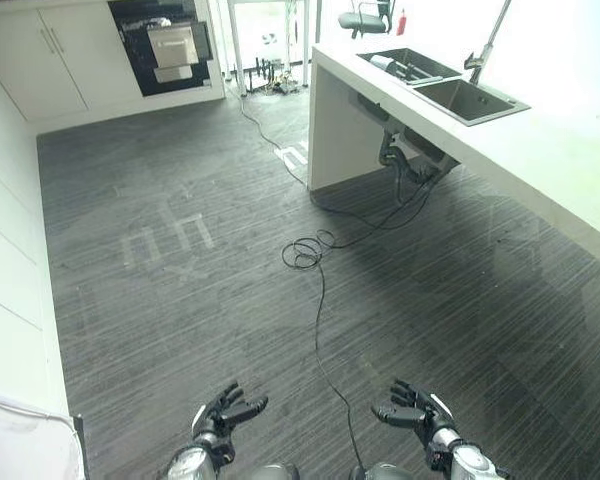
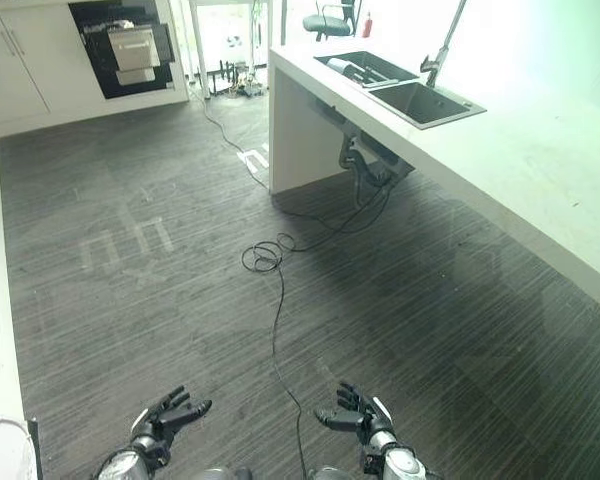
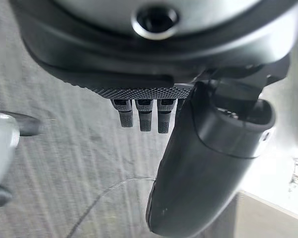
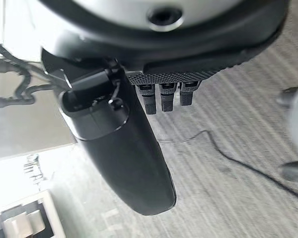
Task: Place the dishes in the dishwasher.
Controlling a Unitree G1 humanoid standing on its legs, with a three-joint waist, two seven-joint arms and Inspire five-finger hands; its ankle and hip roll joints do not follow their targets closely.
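Both hands hang low over the dark wood-grain floor, far from the counter. My left hand (image 1: 225, 412) is open with its fingers spread and holds nothing; its wrist view shows a straight thumb (image 3: 203, 163) over bare floor. My right hand (image 1: 410, 408) is likewise open and empty, with its thumb (image 4: 124, 153) straight. A double sink (image 1: 450, 85) is set in the white counter at the right, and pale dishes (image 1: 395, 65) lie in its far basin. The dark built-in dishwasher (image 1: 165, 45) stands in the back cabinets at the far left.
The white counter (image 1: 540, 160) runs along the right side, with a tap (image 1: 485, 50) by the sink and pipes under it. White cabinets (image 1: 10, 260) line the left wall. A chair (image 1: 365, 18) stands at the far end.
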